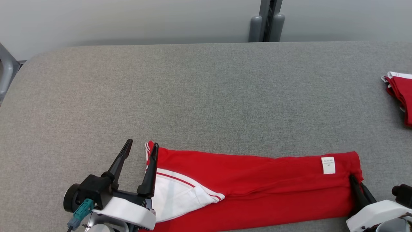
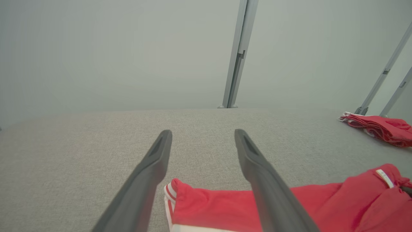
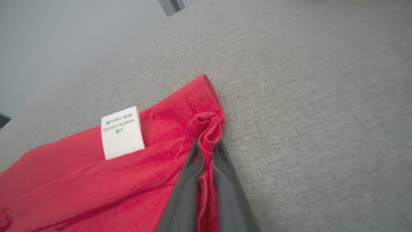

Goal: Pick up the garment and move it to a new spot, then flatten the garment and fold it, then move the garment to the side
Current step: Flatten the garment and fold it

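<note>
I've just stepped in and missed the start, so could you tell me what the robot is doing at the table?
The robot is working on a red garment with a white panel, stretched along the near edge of the grey table. Its right gripper is shut on a bunch of fabric at the right end, beside the white label. Its left gripper stands open at the left end, holding nothing. A second red garment lies apart at the far right.

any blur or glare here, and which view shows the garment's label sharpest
Head view: even soft light, no glare, label tiny. Left wrist view: hazy, left gripper soft-edged. Right wrist view: label print sharpest, right gripper blurred near the bottom edge, pinching the garment.
</note>
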### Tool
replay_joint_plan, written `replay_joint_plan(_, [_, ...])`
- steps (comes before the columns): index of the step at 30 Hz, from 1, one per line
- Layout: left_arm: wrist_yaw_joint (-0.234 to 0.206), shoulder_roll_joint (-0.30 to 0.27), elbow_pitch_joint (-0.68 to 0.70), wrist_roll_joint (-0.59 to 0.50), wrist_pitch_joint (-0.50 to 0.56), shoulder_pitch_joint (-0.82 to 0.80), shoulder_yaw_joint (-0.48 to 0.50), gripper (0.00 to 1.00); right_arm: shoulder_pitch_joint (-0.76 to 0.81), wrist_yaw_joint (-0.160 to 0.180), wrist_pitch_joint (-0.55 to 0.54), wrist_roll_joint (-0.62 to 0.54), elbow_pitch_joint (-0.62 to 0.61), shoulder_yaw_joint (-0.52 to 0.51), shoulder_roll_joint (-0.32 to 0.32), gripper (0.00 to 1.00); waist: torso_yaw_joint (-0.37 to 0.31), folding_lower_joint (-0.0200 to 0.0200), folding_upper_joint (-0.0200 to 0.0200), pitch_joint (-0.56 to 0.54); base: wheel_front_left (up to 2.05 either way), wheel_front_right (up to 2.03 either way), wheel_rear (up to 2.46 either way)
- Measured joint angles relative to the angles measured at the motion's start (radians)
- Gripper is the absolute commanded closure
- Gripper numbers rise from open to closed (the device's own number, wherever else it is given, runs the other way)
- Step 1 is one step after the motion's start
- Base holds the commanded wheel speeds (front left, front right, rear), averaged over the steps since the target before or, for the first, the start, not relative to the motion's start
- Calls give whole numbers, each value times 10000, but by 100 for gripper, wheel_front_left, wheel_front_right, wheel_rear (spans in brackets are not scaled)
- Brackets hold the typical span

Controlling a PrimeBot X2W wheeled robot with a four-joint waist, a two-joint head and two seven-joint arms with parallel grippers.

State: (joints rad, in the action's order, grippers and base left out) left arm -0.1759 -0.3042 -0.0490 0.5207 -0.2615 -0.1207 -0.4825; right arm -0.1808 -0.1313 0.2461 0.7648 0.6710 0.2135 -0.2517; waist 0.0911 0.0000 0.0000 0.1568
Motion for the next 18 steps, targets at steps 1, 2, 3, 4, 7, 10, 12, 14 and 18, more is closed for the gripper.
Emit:
replay_joint_plan(1, [0, 6, 0, 0, 0, 1, 0, 0, -38, -4, 12, 6, 52, 4, -86, 100, -4, 0, 0, 6, 0, 0, 0])
replay_joint_plan(2, [2, 12, 0, 0, 0, 1, -4, 0, -94, -12, 23, 31, 119, -35, -167, 100, -7, 0, 0, 9, 0, 0, 0])
replay_joint_plan(3, [2, 17, -4, 0, 0, 1, -10, 0, -148, -12, 35, 98, 190, -113, -251, 100, -9, 0, 0, 9, 0, 0, 0])
replay_joint_plan(4, [15, 17, -6, 0, 0, 1, -15, 0, -190, -12, 52, 107, 245, -165, -360, 100, -13, 0, 0, 11, 0, 0, 0])
replay_joint_plan(7, [36, 27, -21, 0, 0, 1, -21, 0, -346, -10, 100, 92, 454, -305, -738, 100, -19, 0, 0, 7, 0, 0, 0])
replay_joint_plan(10, [36, 27, -31, 2, 0, 0, -17, 0, -502, -10, 109, -31, 782, -510, -1156, 100, -25, 0, 0, -6, 0, 0, 0])
replay_joint_plan(12, [35, 27, -35, 2, 0, 0, -4, 0, -581, -10, 111, -94, 940, -652, -1409, 100, -33, 0, 0, -22, 0, 0, 0])
replay_joint_plan(14, [35, 25, -35, 2, 0, 0, 31, 0, -667, -8, 111, -98, 947, -677, -1551, 100, -58, 0, 0, -29, 0, 0, 0])
replay_joint_plan(18, [33, 33, -67, 2, 0, -1, 69, 0, -767, -8, 125, -107, 621, -278, -1701, 100, -151, 0, 0, -53, 0, 0, 0])
